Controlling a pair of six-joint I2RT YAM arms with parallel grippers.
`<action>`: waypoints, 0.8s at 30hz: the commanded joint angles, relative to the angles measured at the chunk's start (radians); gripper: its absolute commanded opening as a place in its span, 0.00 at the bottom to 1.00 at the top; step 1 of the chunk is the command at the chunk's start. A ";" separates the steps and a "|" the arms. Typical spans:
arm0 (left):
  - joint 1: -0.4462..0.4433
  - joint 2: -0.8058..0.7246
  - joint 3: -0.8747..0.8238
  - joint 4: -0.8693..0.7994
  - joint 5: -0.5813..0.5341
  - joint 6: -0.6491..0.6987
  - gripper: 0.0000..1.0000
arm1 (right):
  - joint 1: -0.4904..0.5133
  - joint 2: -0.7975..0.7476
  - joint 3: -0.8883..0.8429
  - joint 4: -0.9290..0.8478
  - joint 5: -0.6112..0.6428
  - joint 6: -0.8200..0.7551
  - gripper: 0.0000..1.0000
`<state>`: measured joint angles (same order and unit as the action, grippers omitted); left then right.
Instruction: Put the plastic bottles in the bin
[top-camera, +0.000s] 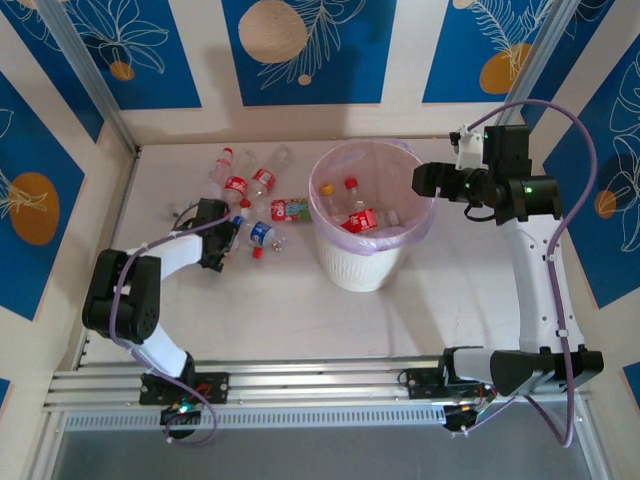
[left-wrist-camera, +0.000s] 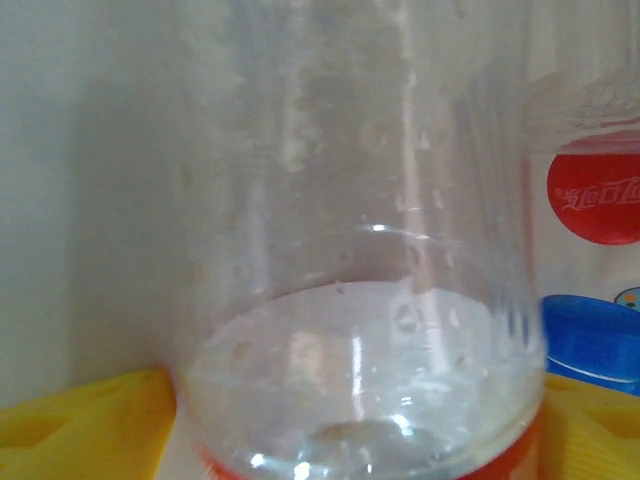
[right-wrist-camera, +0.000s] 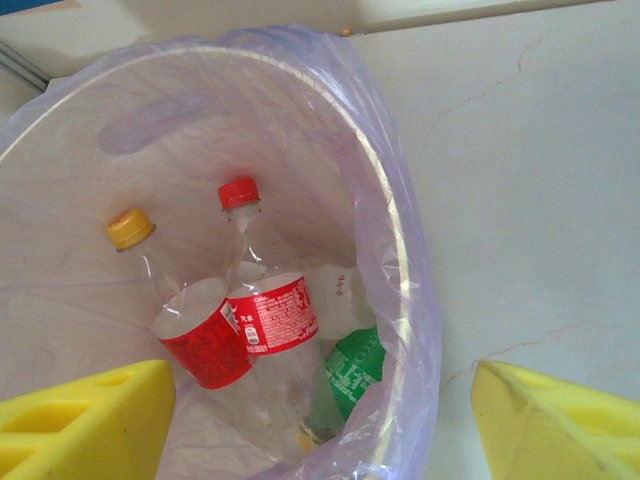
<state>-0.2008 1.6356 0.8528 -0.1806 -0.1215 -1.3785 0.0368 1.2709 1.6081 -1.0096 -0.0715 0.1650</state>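
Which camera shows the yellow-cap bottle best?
The right wrist view: the yellow-capped bottle sits close up inside the bin, cap and red label clear. The top external view shows that bottle tiny, mostly its cap.

A pale table (top-camera: 300, 320) sits inside cream walls (top-camera: 210, 60) hung with blue leaf-patterned panels (top-camera: 340, 40).

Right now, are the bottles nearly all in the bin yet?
Partly. At least three bottles lie in the bin. The left gripper has a clear bottle between its fingers; the right gripper hangs open at the bin's rim. Several more bottles wait on the table.
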 joint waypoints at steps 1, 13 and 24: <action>-0.010 0.036 -0.018 0.039 -0.003 -0.042 0.77 | -0.006 -0.020 0.004 -0.004 -0.030 -0.007 0.78; -0.016 -0.140 -0.006 -0.047 -0.081 0.143 0.61 | 0.011 -0.018 0.043 -0.041 -0.014 0.020 0.78; -0.012 -0.345 0.121 -0.121 0.075 0.748 0.48 | 0.271 -0.003 0.197 -0.042 0.110 0.083 0.78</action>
<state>-0.2100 1.3396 0.9154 -0.2634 -0.1352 -0.8650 0.2260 1.2713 1.7542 -1.0672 0.0254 0.2123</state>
